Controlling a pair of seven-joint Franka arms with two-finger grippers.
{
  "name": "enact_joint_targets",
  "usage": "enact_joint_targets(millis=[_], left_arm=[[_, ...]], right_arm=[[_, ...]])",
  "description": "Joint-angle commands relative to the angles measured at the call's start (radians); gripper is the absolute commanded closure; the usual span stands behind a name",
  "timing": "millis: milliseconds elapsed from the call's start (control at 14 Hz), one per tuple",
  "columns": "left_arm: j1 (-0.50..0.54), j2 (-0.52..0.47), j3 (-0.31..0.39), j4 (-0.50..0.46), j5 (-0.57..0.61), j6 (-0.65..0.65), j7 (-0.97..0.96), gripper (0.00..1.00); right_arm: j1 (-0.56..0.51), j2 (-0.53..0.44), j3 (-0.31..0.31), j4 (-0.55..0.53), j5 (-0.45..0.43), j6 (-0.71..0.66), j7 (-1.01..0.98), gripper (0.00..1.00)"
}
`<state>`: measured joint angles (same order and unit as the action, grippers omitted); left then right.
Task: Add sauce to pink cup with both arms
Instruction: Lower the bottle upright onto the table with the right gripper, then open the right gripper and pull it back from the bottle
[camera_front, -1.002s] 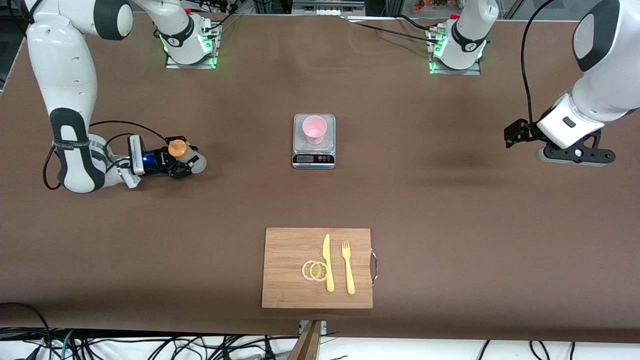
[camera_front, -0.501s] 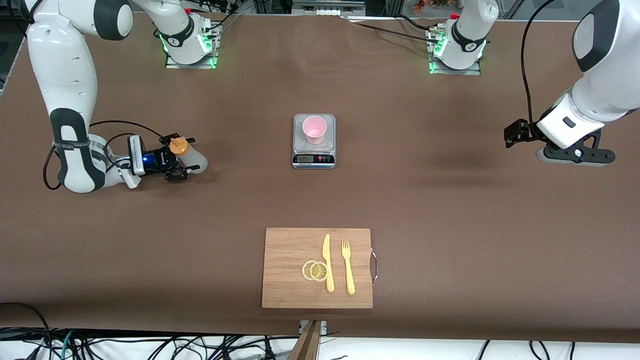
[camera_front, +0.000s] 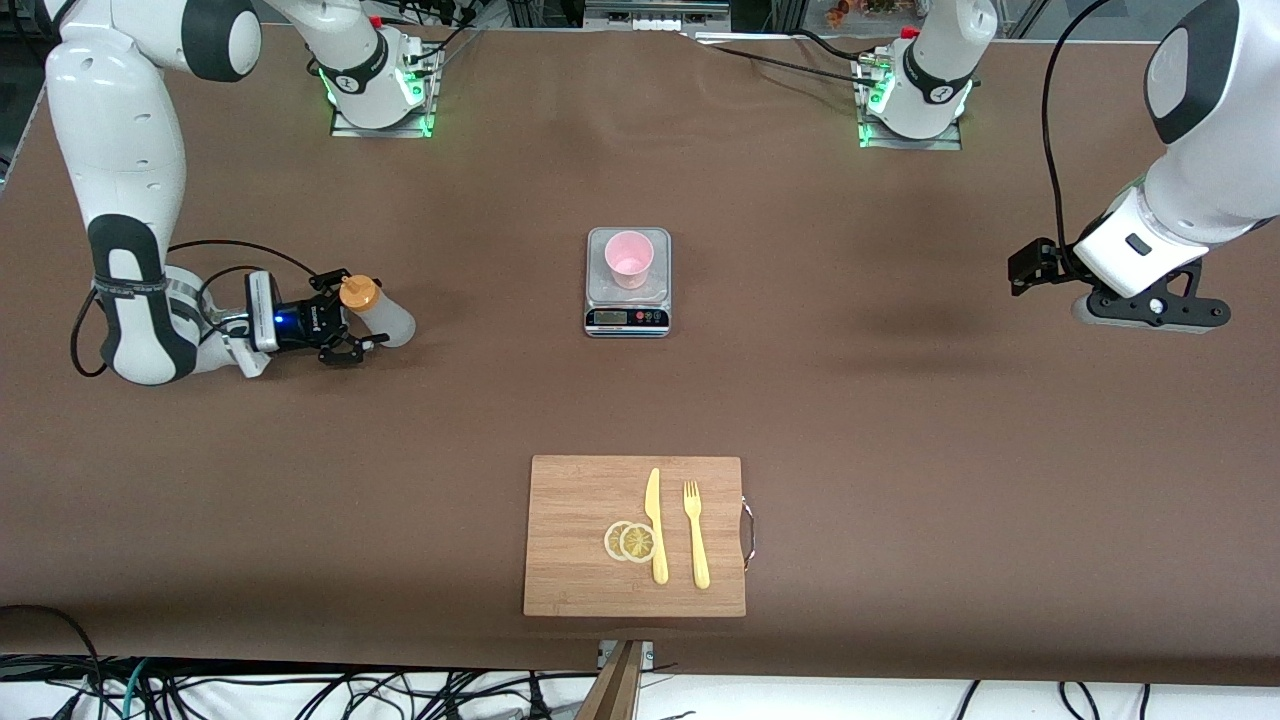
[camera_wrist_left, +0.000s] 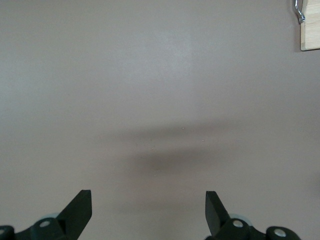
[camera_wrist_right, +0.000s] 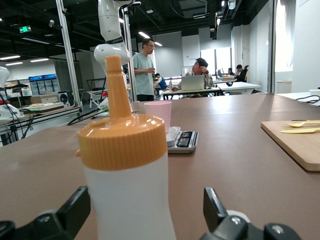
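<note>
Currently right gripper sat open beside the bottle (soft, squeezable; grip mid-body); left gripper open, waiting.

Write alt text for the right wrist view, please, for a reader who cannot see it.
A white sauce bottle with an orange cap stands upright, close up, between the open fingers of the right gripper. Farther along the brown table, a pink cup sits on a scale; a wooden cutting board shows at the edge.
</note>
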<state>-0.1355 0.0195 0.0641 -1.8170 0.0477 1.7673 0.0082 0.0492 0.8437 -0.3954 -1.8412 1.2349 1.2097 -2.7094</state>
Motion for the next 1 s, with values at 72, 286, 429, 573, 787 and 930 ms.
enact_joint_targets(millis=[72,286,429,573,787,930], left_arm=[[0.005,0.004,0.0,0.018,-0.011,-0.017,0.016,0.0],[0.016,-0.001,0.005,0.018,-0.054,-0.019,0.012,0.0],[0.03,-0.012,0.002,0.018,-0.055,-0.025,0.016,0.0],[0.031,-0.024,-0.003,0.018,-0.055,-0.039,0.012,0.0],[0.031,-0.023,-0.003,0.016,-0.055,-0.039,0.01,0.0],[0.031,-0.023,-0.003,0.011,-0.055,-0.039,0.01,0.0]], right_arm=[[-0.06,0.006,-0.002,0.025,-0.02,-0.009,0.002,0.0],[-0.103,0.005,-0.003,0.065,-0.055,-0.009,0.034,0.0],[-0.136,0.002,-0.008,0.111,-0.096,-0.009,0.075,0.0],[-0.144,0.0,-0.043,0.178,-0.117,-0.012,0.15,0.0],[-0.143,-0.005,-0.062,0.262,-0.129,-0.01,0.288,0.0],[-0.141,-0.005,-0.065,0.338,-0.135,-0.009,0.408,0.0]])
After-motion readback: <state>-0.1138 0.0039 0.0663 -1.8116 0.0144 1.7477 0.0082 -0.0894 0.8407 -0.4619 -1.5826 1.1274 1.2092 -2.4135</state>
